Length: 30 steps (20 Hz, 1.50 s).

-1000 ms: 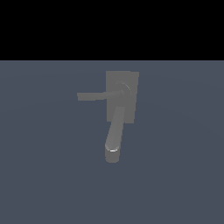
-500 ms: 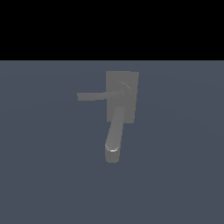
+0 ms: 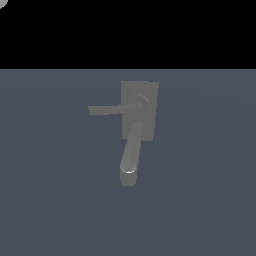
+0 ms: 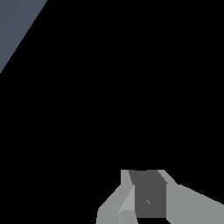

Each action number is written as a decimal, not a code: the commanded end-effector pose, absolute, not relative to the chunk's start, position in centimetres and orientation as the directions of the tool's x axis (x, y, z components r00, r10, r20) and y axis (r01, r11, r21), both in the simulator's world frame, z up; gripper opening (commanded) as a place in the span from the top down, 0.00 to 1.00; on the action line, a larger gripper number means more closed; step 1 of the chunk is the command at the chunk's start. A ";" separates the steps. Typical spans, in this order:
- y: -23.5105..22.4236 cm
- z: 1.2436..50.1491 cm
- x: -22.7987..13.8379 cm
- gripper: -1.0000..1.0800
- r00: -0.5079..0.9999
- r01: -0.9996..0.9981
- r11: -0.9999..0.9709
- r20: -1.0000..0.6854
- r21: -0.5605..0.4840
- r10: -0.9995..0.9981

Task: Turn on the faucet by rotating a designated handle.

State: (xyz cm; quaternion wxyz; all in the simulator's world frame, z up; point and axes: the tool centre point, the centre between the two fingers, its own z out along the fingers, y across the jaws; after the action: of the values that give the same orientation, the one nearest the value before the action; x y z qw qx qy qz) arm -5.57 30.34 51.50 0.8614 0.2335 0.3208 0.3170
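The faucet had not changed over the last second: it sat in the same pose as in both earlier exterior frames, so no turning had begun and the task looked to be at its very start.

Largest first: the blue-grey floor [image 3: 200,200] filled the lower part of the exterior view, black above it. The faucet stood near the middle, with its flat back plate [image 3: 148,100] and round hub [image 3: 140,102]. The thick spout [image 3: 131,155] ran down toward the camera. The handle [image 3: 106,109], the thin flat bar, stuck out from the hub toward the exterior view's left, roughly level.

A pale sliver showed at the exterior view's top corner; couldn't tell what it was.

The gripper [image 4: 146,205] appeared only in the wrist view, against black with a wedge of floor, nowhere near the faucet. Fingers: only partly in frame, so couldn't tell wide or narrow; nothing seen held.

No containers in view.
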 end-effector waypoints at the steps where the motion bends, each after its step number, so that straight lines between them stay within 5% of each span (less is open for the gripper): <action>1: 30.4 50.3 -5.1 1.00 0.585 -0.383 0.707 -0.437 0.595 0.684; 13: 28.8 37.0 -0.7 1.00 0.461 -0.226 0.862 -0.730 0.454 0.505; 22: 22.0 22.2 1.5 1.00 0.247 -0.032 0.967 -0.935 0.254 0.254; 30: 16.6 15.0 1.1 1.00 0.107 0.072 0.989 -0.987 0.130 0.122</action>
State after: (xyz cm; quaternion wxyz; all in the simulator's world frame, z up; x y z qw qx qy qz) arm 1.23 17.51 16.09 0.7479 0.0754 0.6589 0.0283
